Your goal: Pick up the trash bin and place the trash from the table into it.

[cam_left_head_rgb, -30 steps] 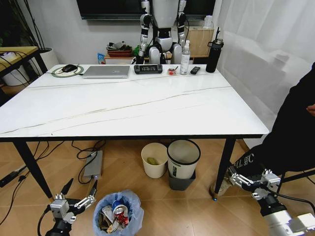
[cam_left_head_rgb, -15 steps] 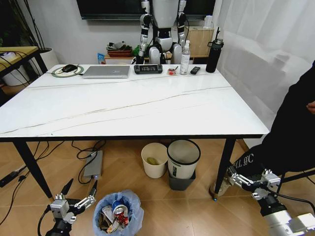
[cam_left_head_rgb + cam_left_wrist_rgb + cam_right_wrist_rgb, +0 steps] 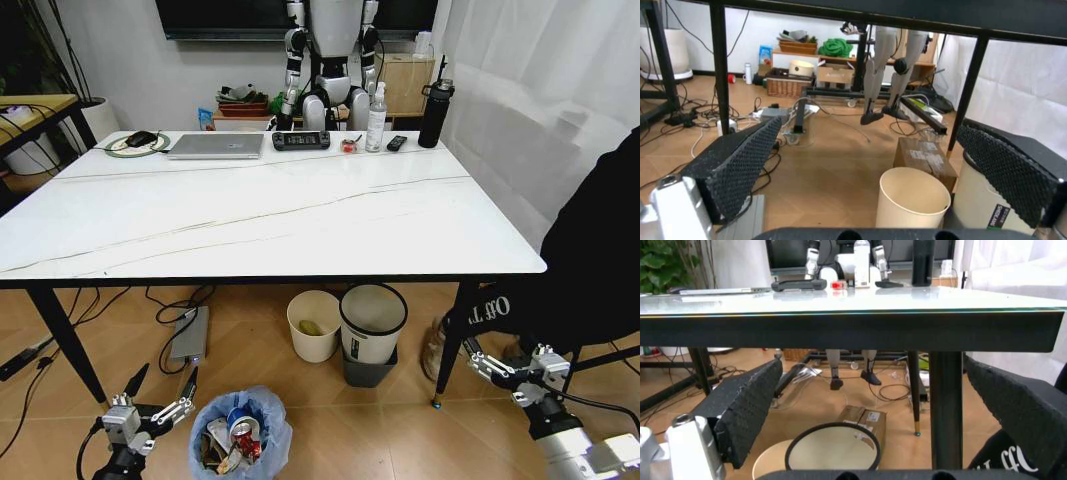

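Little legible text

White letters, roughly "O.T.HC", run across a person's dark trouser leg (image 3: 490, 310) beside the table (image 3: 300, 215) leg; the right wrist view shows white script on it too. The label on the cream bin (image 3: 998, 216) is too small to read.

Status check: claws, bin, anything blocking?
Left claw open, low beside the trash bin. Right claw open, low by the table leg. Bin on floor, litter inside. Person's leg near the right claw.
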{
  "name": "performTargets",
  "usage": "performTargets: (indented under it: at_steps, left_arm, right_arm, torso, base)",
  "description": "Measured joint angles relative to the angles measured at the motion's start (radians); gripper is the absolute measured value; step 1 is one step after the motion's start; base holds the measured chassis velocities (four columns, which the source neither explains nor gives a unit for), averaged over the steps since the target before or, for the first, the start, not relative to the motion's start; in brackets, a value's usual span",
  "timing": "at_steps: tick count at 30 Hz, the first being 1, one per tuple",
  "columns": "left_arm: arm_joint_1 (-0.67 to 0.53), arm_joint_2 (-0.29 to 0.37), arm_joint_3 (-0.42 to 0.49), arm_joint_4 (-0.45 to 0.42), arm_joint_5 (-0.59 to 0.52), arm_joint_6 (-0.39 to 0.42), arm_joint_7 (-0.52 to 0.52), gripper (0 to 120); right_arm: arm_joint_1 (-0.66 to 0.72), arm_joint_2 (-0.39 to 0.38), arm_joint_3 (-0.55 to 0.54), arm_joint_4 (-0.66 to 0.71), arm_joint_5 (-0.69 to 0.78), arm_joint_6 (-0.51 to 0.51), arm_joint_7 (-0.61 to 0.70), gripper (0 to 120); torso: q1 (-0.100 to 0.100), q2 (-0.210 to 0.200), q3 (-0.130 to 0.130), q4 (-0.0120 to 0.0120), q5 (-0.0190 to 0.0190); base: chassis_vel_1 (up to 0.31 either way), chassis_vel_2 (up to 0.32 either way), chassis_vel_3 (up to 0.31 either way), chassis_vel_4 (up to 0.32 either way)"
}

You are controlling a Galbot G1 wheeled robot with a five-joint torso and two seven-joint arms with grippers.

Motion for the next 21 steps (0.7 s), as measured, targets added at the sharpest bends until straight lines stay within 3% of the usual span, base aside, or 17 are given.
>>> performTargets:
  at_steps: [21]
  left_arm:
    - [0.000,0.000,0.000,0.000,0.000,0.000,0.000,100]
  right_arm:
    - [0.000,0.000,0.000,0.000,0.000,0.000,0.000,100]
  torso:
    - [0.000,0.000,0.000,0.0000,0.0000]
  base:
    - [0.000,0.000,0.000,0.000]
